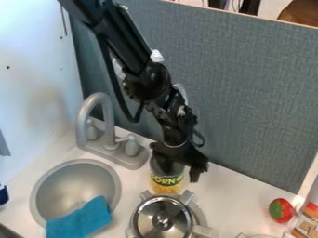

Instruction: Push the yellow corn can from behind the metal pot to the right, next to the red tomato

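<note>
The black gripper (181,175) hangs down over the back of the counter, right of the faucet, with its fingers apart. One finger overlaps the top of a can (166,187) with a green and yellow label, and the other is at the can's right side. The can stands upright, its upper part partly hidden by the gripper. Whether the fingers touch it, I cannot tell. Just in front of the can is a shiny metal pot with a lid (155,225) on a grey stove burner.
On the left are a round grey sink (42,186), a blue cloth (79,222) over its front rim, and a grey faucet (105,118). A red and green toy (281,210) and a printed box (307,223) lie at the right. A grey-blue panel (248,93) rises behind the counter.
</note>
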Robot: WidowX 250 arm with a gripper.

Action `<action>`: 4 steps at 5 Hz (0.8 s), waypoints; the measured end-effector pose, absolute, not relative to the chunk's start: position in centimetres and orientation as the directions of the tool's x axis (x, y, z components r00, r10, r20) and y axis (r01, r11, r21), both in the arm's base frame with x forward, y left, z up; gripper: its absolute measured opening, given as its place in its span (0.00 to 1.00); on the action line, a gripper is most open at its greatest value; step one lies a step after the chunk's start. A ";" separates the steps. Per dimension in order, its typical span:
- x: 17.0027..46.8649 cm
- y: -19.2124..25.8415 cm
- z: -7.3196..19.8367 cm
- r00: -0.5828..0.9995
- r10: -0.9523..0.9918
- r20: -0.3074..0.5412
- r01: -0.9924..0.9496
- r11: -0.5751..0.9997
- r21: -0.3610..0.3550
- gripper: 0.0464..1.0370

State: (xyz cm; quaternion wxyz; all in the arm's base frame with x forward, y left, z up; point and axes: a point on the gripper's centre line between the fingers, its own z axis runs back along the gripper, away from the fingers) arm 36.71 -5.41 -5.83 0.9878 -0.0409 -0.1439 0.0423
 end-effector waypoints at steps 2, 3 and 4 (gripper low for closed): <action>36.3 -3.1 -0.8 0.889 0.252 0.381 -0.165 0.955 -0.247 0.96; 35.0 -1.2 0.7 0.892 0.264 0.367 -0.198 0.958 -0.208 0.96; 33.3 0.9 0.5 0.919 0.251 0.305 -0.230 0.968 -0.106 0.96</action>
